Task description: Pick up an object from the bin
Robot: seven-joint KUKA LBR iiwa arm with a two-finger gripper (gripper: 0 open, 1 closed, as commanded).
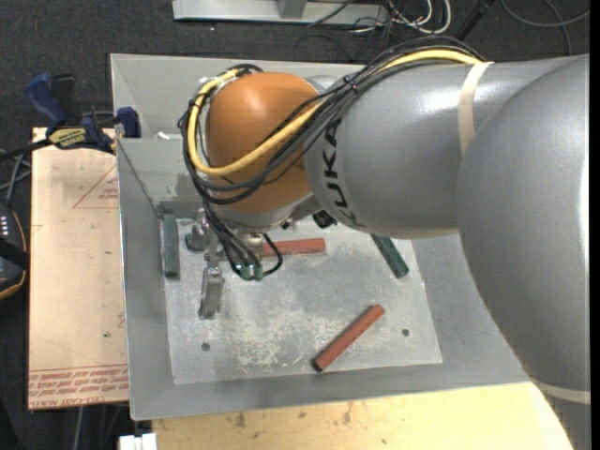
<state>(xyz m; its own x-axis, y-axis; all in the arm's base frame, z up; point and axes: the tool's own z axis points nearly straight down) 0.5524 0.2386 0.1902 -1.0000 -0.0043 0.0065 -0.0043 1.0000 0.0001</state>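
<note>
My gripper (210, 300) hangs below the wrist over the left part of the bin floor. A grey-green bar (170, 247) lies just to its left along the bin's left wall. A short red-brown stick (298, 247) lies to its right, partly under the wrist. Another, longer red-brown stick (348, 337) lies slanted near the bin's front, apart from the gripper. Nothing shows in the gripper's grasp.
A dark green stick (390, 256) lies slanted at the right, its upper end hidden under the arm. The arm and its orange cover with cables hide the back half of the bin.
</note>
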